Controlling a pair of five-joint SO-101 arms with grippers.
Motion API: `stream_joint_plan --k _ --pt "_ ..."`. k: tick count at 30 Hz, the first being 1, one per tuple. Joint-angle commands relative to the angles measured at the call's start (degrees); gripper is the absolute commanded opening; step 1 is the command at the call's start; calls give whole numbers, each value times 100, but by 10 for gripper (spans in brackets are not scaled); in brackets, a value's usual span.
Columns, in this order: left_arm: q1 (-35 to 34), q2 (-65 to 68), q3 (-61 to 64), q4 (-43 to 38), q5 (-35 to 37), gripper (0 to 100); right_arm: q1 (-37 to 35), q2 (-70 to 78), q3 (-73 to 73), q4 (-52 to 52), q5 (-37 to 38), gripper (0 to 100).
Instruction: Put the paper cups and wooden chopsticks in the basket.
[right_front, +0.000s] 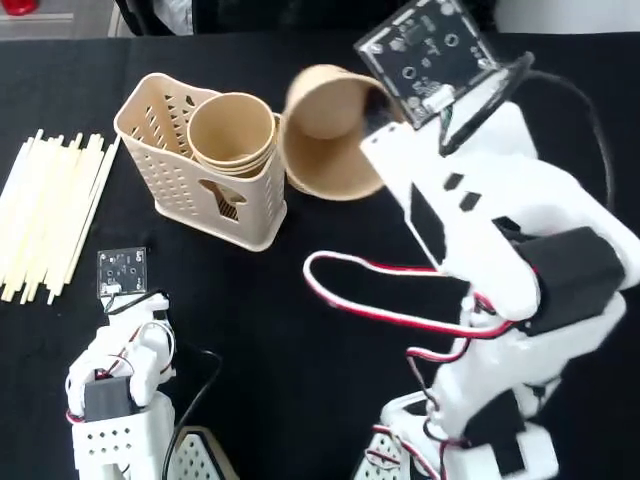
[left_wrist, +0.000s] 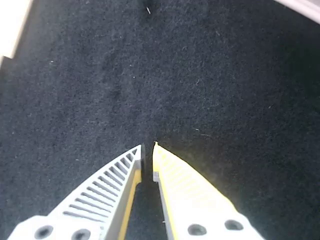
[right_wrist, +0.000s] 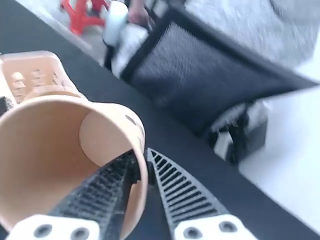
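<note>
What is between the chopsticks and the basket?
Nothing but bare black table lies between the chopsticks and the basket. The high view shows that stretch.

Office/lab rm: black-clothed table, mesh chair behind.

— What carries everything?
— A table covered in plain black cloth.
— What lies on it?
— Wooden chopsticks lie loose in a flat, roughly parallel spread by the left edge. A beige slotted basket stands toward the far-left corner, near the sticks but apart from them.
— And along the near edge?
— The left arm's base stands toward the left corner, the right arm's base toward the right.
</note>
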Motion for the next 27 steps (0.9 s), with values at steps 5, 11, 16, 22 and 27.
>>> stream_joint_plan --k 5,11,16,22,27 --pt "4 -9 110 0 -9 54 -800 901 -541 9 -273 12" --pt "4 -9 110 0 -9 54 -835 1446 -523 18 -281 12" --pt "4 -9 110 0 -9 54 -853 1692 -567 9 -387 12" --pt "4 -9 110 0 -9 54 -1073 1851 -576 -105 -360 12" --pt "4 -9 110 0 -9 54 -1073 1842 -576 -431 -378 12"
